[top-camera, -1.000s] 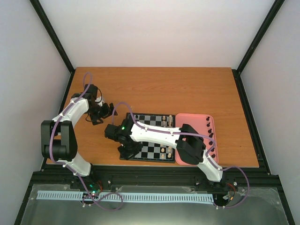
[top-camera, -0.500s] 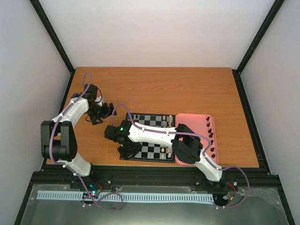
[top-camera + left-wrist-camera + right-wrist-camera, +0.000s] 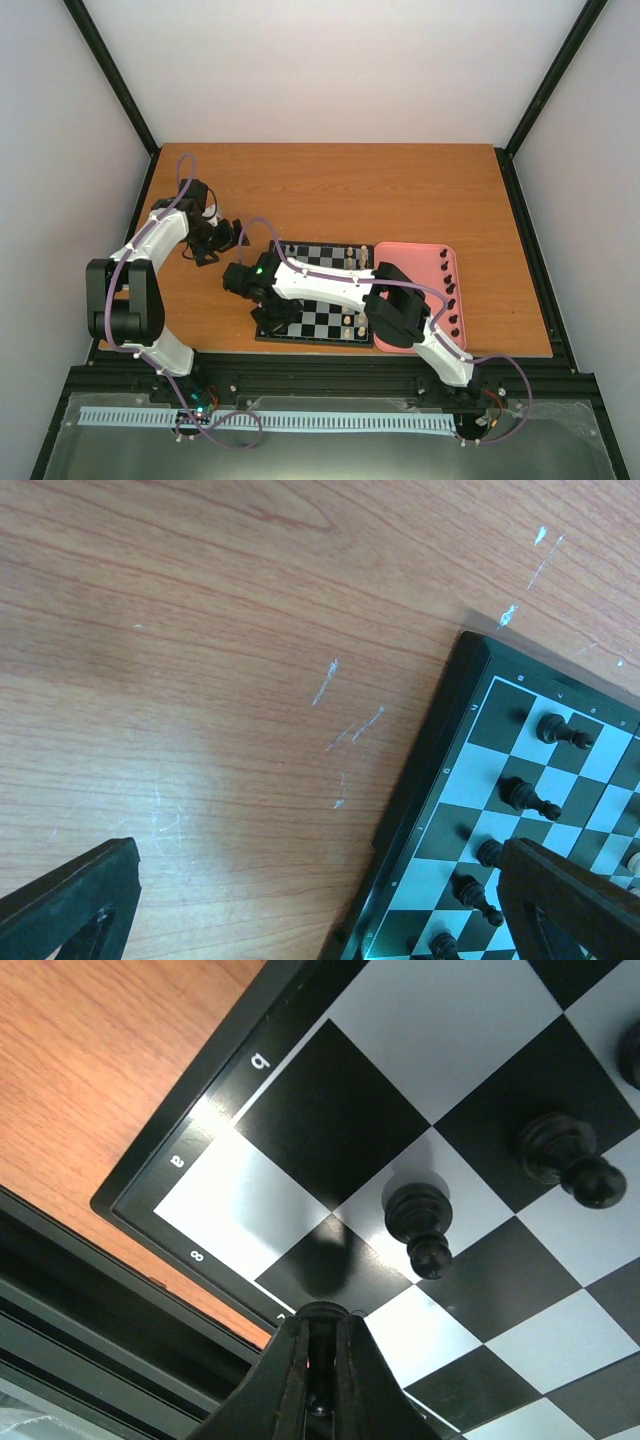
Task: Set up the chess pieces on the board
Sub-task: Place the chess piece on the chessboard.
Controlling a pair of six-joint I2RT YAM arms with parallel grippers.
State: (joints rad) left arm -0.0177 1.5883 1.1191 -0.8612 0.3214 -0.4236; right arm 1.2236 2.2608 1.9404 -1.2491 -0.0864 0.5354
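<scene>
The board point(image 3: 322, 254) lies at the table's near middle, with black chess pieces point(image 3: 527, 798) standing along its left side. My right gripper point(image 3: 272, 318) hovers low over the board's near left corner point(image 3: 300, 1110). It is shut point(image 3: 322, 1328) on a small black chess piece point(image 3: 322, 1312) held base-down between the fingers. Two black pawns point(image 3: 420, 1222) stand on squares just beyond it. My left gripper point(image 3: 222, 238) hangs open over bare wood left of the board's far corner. Its fingers point(image 3: 70, 910) are wide apart and hold nothing.
A pink tray point(image 3: 412, 262) sits against the board's right side, with several black pieces point(image 3: 450, 292) lined along its right wall. Cream-white pieces point(image 3: 352, 258) stand on the board's right columns. The table's near edge and black rail point(image 3: 90, 1300) run close under my right gripper.
My right arm has shifted slightly to the left over the board's near left corner, still gripping the piece. The left arm has not moved.
</scene>
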